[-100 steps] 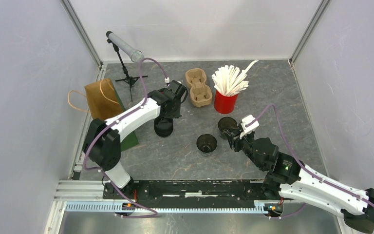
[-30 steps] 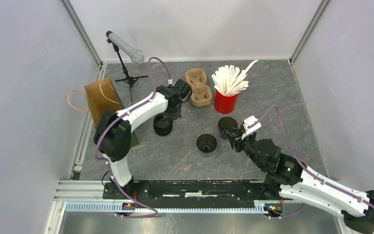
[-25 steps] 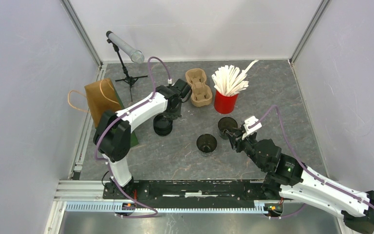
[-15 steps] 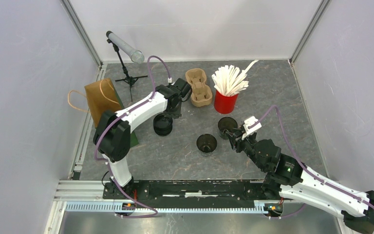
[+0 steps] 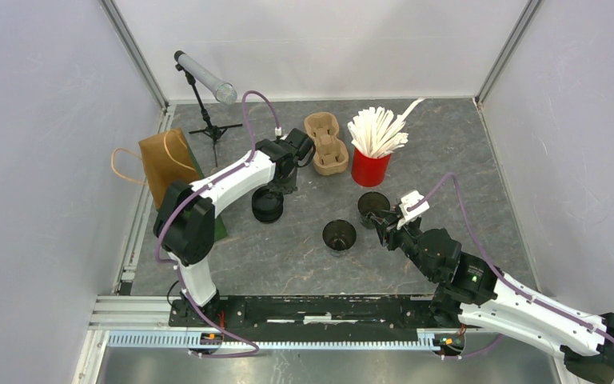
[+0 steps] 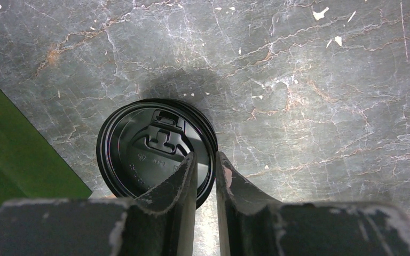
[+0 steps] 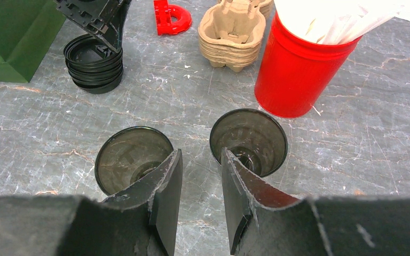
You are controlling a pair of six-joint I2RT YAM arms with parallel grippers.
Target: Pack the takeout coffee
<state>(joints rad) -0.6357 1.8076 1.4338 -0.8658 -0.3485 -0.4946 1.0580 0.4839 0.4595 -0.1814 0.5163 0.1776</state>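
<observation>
- Lids (image 6: 155, 152) sit in a black stack on the table (image 6: 325, 106), left of centre and just right of the green side of the paper bag; the left cup (image 7: 133, 154) and right cup (image 7: 251, 136) stand side by side further right, both without lids
- Weak grip: the left gripper (image 6: 206, 157) straddles only the right edge of the top lid, so closing there would catch a thin lip that could slip out or buckle
- Extra lids: the stack looks tightly nested, so a lift could bring up several lids or drag the whole stack sideways
- Knocked cup: the right gripper (image 7: 201, 152) is well above the table by the right cup; the cups look light and empty, so a sideways move lower down could tip one
- Left gripper: the jaws are a narrow slit apart, one finger over the lid top and the other outside the rim; the gap looks wider than the rim in it, so nothing seems clamped
- Right gripper: the jaws are partly open and hold nothing, with bare table showing between them; whether its fingers touch the cup rims I cannot tell
</observation>
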